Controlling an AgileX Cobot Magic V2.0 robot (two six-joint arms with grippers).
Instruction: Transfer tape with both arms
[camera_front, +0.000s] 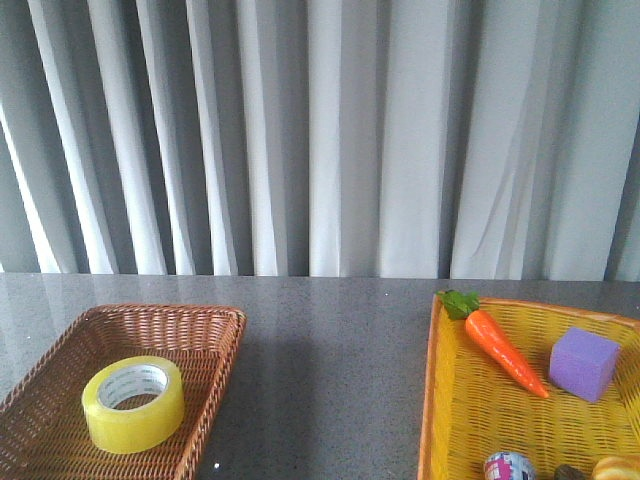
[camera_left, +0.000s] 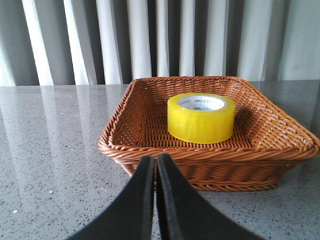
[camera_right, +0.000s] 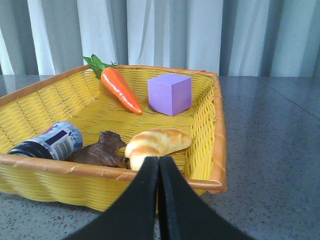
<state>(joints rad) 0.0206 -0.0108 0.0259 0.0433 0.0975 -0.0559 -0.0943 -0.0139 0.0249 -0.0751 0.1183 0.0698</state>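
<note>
The yellow tape roll (camera_front: 133, 403) with a white printed core lies flat in a brown wicker basket (camera_front: 200, 325) at the front left of the table. It also shows in the left wrist view (camera_left: 201, 118), inside the basket (camera_left: 150, 152). My left gripper (camera_left: 155, 161) is shut and empty, just outside the basket's near rim, short of the tape. My right gripper (camera_right: 159, 162) is shut and empty, at the near rim of a yellow basket (camera_right: 45, 167). Neither arm shows in the front view.
The yellow basket (camera_front: 450, 400) at the front right holds a toy carrot (camera_front: 503, 349), a purple cube (camera_front: 584, 363), a can (camera_right: 50, 142), a brown animal figure (camera_right: 100, 150) and a croissant (camera_right: 157, 141). Grey curtains hang behind the speckled grey table (camera_front: 330, 360).
</note>
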